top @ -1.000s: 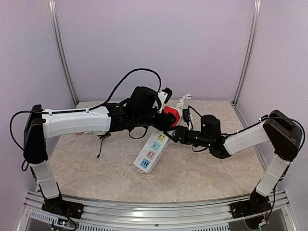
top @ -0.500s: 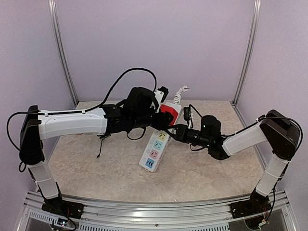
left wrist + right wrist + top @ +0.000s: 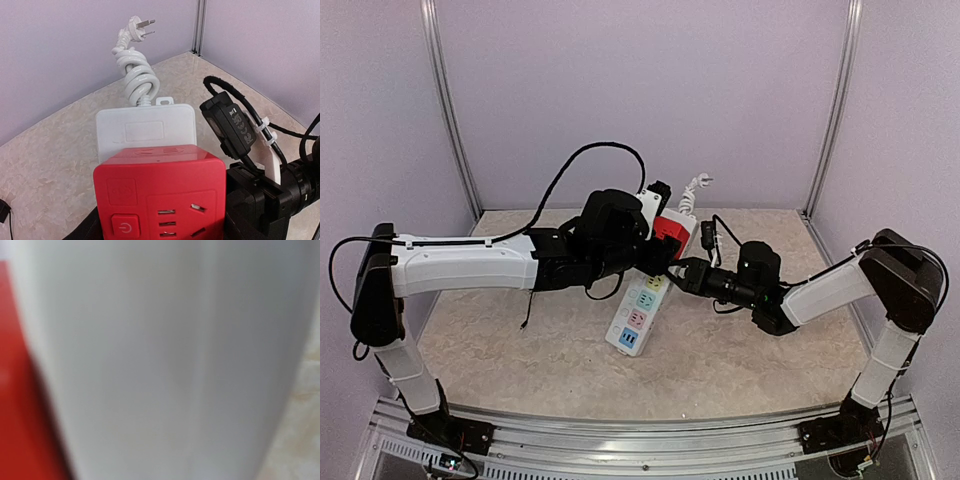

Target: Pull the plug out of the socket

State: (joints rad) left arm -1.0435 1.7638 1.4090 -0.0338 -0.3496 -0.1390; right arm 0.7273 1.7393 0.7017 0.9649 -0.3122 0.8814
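Note:
The socket [image 3: 637,312], a long white strip with pastel outlet faces, is held slanted above mid-table. The plug [image 3: 671,228], a red cube with a power button, sits over its far end. In the left wrist view the plug [image 3: 160,192] fills the space between my left gripper [image 3: 160,225] jaws, which are shut on its sides, with the socket's white end [image 3: 145,127] behind it. My right gripper [image 3: 678,272] reaches in from the right and is shut on the socket's edge just below the plug. The right wrist view shows only the socket's blurred white body [image 3: 165,360] and a red sliver of the plug [image 3: 15,405].
The socket's coiled white cord [image 3: 136,75] and its pronged end [image 3: 137,24] rise behind the strip toward the back wall. The right arm's black camera and cable [image 3: 232,125] sit close to the plug's right side. A loose black cable [image 3: 527,300] hangs under my left arm.
My right gripper has closed onto the socket's edge. My left arm has moved slightly up and left with the plug, and the socket has shifted a little with it.

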